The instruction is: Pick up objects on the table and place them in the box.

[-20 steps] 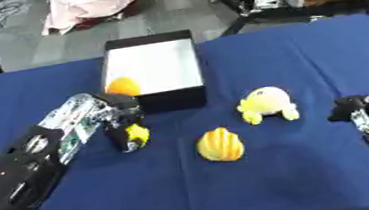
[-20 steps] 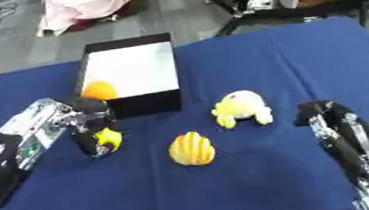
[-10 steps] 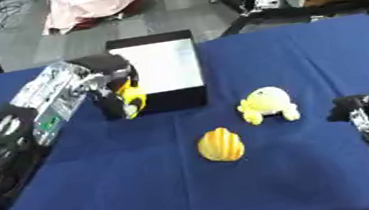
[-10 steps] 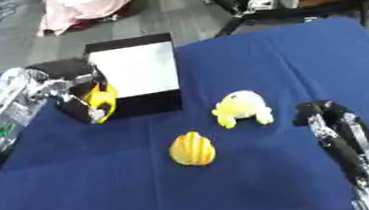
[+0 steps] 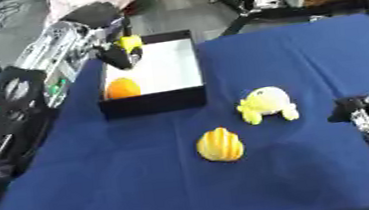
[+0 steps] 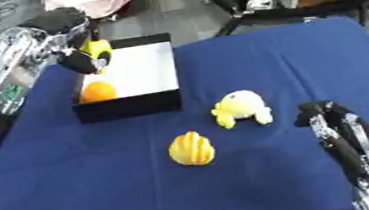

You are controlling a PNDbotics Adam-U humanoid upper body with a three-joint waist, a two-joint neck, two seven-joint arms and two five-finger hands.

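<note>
Fingers of the left hand (image 5: 108, 46) are curling round a yellow toy (image 5: 131, 45), holding it above the box (image 5: 154, 99) for release; right hand (image 5: 368, 117) is idling, its fingers unclear.

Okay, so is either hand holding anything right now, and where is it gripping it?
The left hand holds a small yellow object over the box, gripped by its yellow sides. The right hand holds nothing.

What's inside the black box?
An orange ball sits in the near left corner of the box, on its white floor. The left robot hand holding a yellow toy covers the far left corner.
</note>
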